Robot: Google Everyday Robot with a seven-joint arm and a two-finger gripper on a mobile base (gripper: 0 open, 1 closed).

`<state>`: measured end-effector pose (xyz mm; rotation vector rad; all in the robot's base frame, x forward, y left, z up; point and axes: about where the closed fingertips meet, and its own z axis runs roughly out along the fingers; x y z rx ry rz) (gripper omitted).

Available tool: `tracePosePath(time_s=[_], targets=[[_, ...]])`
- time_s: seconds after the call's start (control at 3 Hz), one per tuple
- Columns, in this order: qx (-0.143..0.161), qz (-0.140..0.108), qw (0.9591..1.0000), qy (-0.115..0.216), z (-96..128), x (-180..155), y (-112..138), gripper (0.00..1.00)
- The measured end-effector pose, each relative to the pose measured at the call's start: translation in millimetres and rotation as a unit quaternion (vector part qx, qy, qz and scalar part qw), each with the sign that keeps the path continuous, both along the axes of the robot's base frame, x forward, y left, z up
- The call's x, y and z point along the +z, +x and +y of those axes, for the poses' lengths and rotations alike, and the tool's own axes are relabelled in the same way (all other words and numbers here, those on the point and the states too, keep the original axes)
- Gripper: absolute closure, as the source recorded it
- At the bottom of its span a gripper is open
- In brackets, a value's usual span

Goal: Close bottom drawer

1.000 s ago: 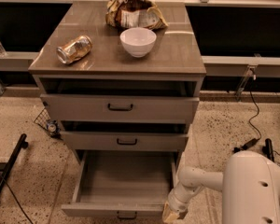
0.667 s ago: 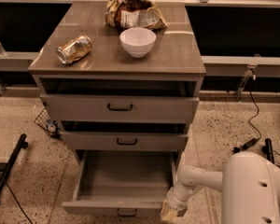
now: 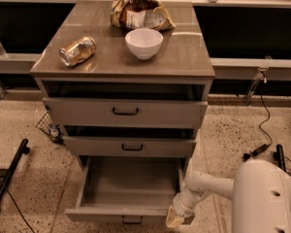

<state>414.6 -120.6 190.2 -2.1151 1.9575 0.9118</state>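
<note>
The bottom drawer [image 3: 128, 188] is the lowest of three grey-brown drawers and stands pulled far out, its shallow box showing empty. Its flat front [image 3: 117, 214] runs along the lower edge of the view, with a small black handle [image 3: 132, 221] at its middle. My gripper [image 3: 176, 219] sits at the right end of that front, against the drawer's front right corner, at the end of my white arm [image 3: 211, 184]. The middle drawer [image 3: 130, 147] and the top drawer [image 3: 124, 111] each stand slightly out.
On the cabinet top [image 3: 184, 57] stand a white bowl [image 3: 144, 42], a crushed can [image 3: 78, 50] on its side and a crumpled bag [image 3: 140, 13]. A black stand leg [image 3: 9, 174] lies on the floor at left. Cables [image 3: 266, 130] trail at right.
The gripper has shifted slightly left along the drawer's front right corner. The drawer looks much as it did.
</note>
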Motion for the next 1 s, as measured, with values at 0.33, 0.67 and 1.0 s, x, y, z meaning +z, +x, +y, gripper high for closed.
tracePosePath(time_s=[0.33,0.67,1.0], targets=[[0.005,-0.014,0.9997,0.018,9,8,10,1.00],[0.000,-0.040,0.9986,0.035,13,22,24,1.00],[-0.007,-0.054,0.9981,0.030,12,29,29,1.00]])
